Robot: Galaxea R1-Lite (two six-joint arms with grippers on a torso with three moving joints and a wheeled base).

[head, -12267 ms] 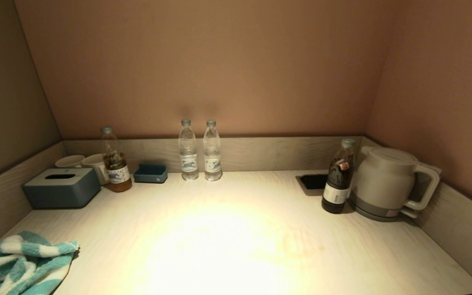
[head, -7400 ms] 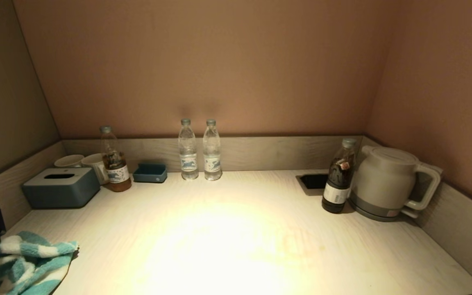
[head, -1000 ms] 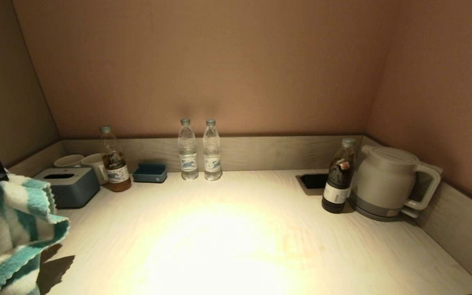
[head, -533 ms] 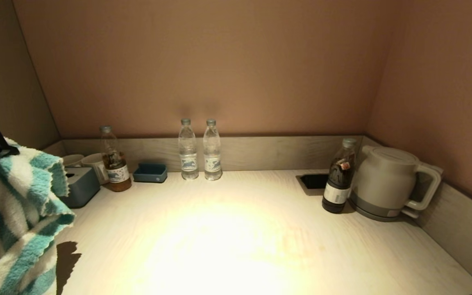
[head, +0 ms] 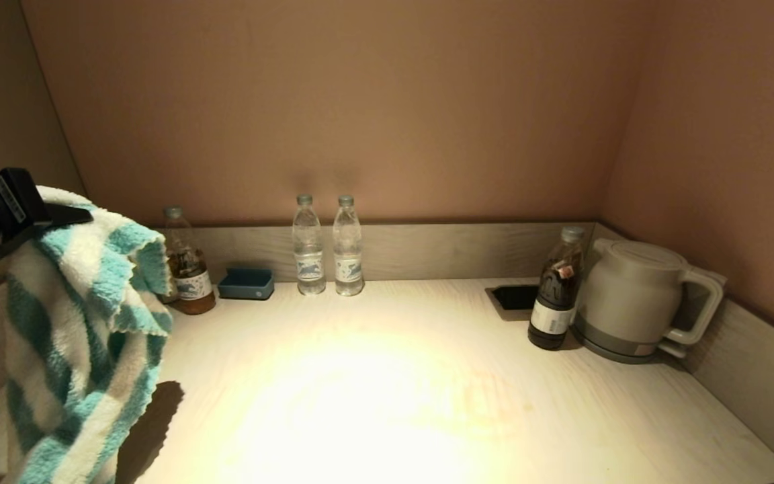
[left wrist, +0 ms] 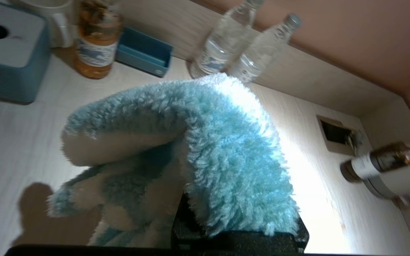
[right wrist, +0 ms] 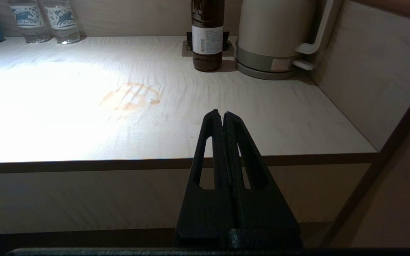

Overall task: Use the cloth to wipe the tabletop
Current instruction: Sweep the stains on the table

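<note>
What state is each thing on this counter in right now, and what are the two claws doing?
cloth: lifted, hanging from the left claw
left claw: shut on the cloth, above the counter's left end
right claw: shut, empty, parked before the counter's front edge
tabletop: orange-brown ring stain not yet wiped
water bottles: upright, capped
tea bottle: upright, capped
dark bottle: upright, capped
kettle: lid closed, on its base

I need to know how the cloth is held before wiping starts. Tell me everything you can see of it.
The cloth is fluffy terry with broad teal and white stripes. It hangs bunched and draped from the left tool, which is shut on its top fold at the left side, above the tabletop. Its lower end runs out of view.
</note>
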